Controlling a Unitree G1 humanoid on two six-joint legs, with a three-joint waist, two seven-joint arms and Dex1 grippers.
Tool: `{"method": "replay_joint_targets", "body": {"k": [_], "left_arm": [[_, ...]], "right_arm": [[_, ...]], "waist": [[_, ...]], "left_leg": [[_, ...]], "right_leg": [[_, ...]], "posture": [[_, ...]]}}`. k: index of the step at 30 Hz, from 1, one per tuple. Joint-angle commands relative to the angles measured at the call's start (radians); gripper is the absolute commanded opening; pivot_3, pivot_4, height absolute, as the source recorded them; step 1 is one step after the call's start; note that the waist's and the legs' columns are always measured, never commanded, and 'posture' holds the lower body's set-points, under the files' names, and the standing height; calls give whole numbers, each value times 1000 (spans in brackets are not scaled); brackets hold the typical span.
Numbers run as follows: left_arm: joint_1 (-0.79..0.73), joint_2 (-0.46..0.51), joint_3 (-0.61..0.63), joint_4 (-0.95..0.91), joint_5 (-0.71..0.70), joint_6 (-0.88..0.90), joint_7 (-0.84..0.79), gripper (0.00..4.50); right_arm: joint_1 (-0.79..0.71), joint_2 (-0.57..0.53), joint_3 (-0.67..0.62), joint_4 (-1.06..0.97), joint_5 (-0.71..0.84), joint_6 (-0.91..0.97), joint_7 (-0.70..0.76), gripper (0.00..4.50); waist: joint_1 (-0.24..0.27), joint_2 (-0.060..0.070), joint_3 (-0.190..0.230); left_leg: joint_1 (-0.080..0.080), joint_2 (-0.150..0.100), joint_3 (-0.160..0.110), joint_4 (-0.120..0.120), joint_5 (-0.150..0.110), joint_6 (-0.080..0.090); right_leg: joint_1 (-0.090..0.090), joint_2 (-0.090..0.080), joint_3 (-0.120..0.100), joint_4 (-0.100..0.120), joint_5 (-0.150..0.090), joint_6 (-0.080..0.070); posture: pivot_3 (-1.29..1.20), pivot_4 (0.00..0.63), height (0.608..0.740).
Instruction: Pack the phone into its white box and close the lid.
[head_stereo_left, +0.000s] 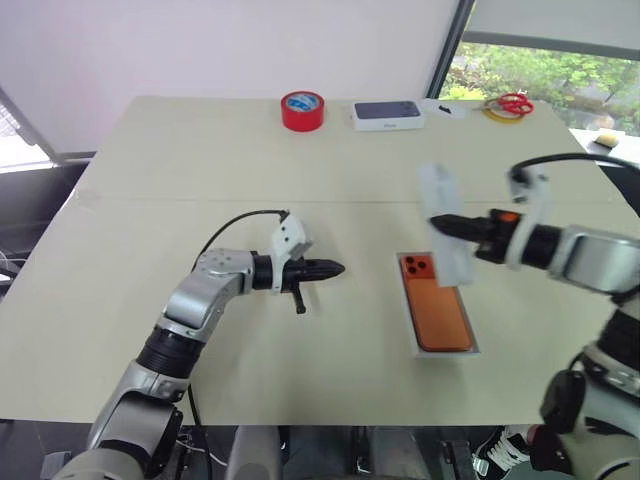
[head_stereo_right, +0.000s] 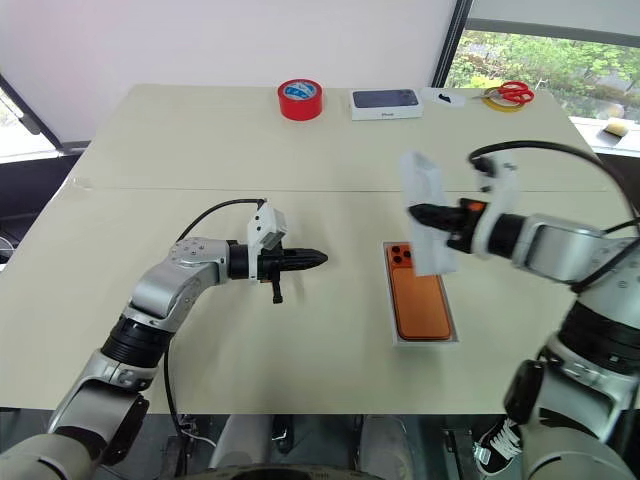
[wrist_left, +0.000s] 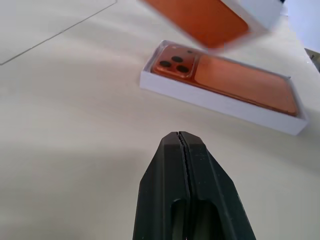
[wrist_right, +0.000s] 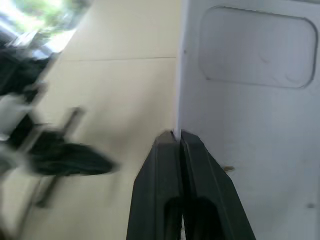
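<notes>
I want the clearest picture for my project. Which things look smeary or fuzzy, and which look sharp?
Left eye view: the lid in the right gripper is smeared, while the phone in the white box is sharp. Right wrist view: the left gripper is a dark streaky blur. Left wrist view: the lid's orange picture is soft; the phone's lenses are crisp.

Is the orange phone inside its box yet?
Yes. The phone lies flat inside the white box, camera side up, uncovered.

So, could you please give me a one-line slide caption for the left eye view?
Right gripper holds the lid above the phone lying in the white box; shut left gripper waits nearby.
</notes>
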Motion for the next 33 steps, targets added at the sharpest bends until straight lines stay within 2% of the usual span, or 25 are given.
{"method": "replay_joint_targets", "body": {"k": [1,5,9,14,17,22,23,28,32,33], "left_arm": [[-26,8,34,3,-1,-33,-6,0],[-23,12,37,-8,-5,-37,-13,0],[-13,3,29,-18,3,-38,1,0],[2,-12,8,-50,4,-27,4,0],[2,-49,-25,-55,7,-21,6,0],[-21,-134,-74,-43,11,4,24,0],[-26,-148,-79,-43,8,9,24,0],[-48,-222,-118,-31,16,20,37,0],[-71,-274,-155,1,41,13,56,0],[-78,-287,-166,16,50,15,63,0]], "right_arm": [[45,13,174,-83,411,-268,-282,48],[128,49,266,-154,411,-358,-326,48],[214,87,292,-166,411,-408,-366,48],[324,12,286,-173,411,-395,-315,48],[337,-26,275,-161,411,-396,-299,995],[257,-102,211,-136,411,-400,-262,3473],[242,-112,191,-129,411,-402,-256,3473],[228,-303,102,-111,411,-376,-210,3473],[313,-483,25,-96,374,-364,-216,3473],[346,-512,4,-98,312,-357,-200,3240]], "waist": [[-1,-1,0],[1,-1,0],[-2,-1,0],[0,-1,0],[0,-1,0],[-1,0,0],[-1,0,0],[3,0,0],[8,-1,0],[7,-1,0]], "left_leg": [[0,0,1,1,0,0],[0,0,1,1,0,1],[0,0,0,1,-1,1],[0,0,0,1,-1,1],[1,0,0,1,-1,1],[0,0,0,1,-1,1],[0,0,0,1,-1,1],[0,0,0,1,-1,1],[0,0,0,1,-1,1],[0,-1,0,1,-1,1]], "right_leg": [[0,0,0,0,0,0],[1,0,0,0,0,0],[0,0,0,0,0,0],[0,0,0,0,0,0],[1,0,1,0,0,0],[0,0,1,0,0,0],[0,0,1,0,0,0],[0,1,1,0,0,0],[1,0,1,-1,0,0],[1,0,1,-1,0,0]], "posture": [[0,150,730],[0,150,730],[0,150,730],[0,150,730],[0,150,730],[0,150,730],[0,150,730],[0,150,730],[0,150,730],[0,150,730]]}}
